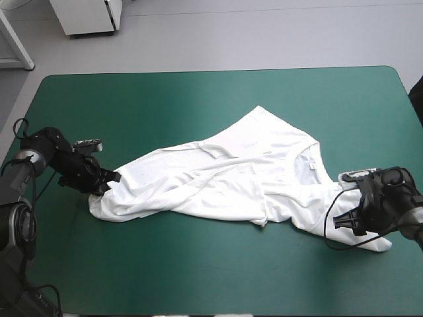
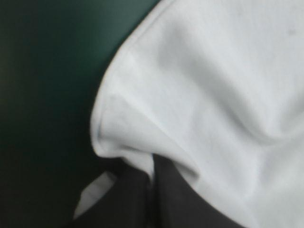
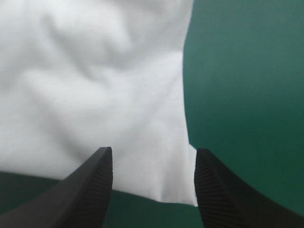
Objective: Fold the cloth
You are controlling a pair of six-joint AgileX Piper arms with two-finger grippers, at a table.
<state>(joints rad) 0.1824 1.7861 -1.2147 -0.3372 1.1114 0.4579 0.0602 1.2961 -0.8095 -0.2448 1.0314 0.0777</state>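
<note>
The white T-shirt (image 1: pixel 225 178) lies crumpled and stretched across the middle of the table, its collar toward the right. My left gripper (image 1: pixel 111 179) sits at the shirt's left end. In the left wrist view its black fingers meet in one arch, shut on a fold of the T-shirt (image 2: pixel 213 95). My right gripper (image 1: pixel 340 221) rests low at the shirt's right end. In the right wrist view this gripper (image 3: pixel 153 151) is open, a corner of the T-shirt (image 3: pixel 95 85) lying between and ahead of its fingers (image 3: pixel 97 190).
The teal-green cover (image 1: pixel 198 99) surrounds the shirt, with a wide band toward the far edge and another toward the near edge. Both arms lie low near the table's left and right edges.
</note>
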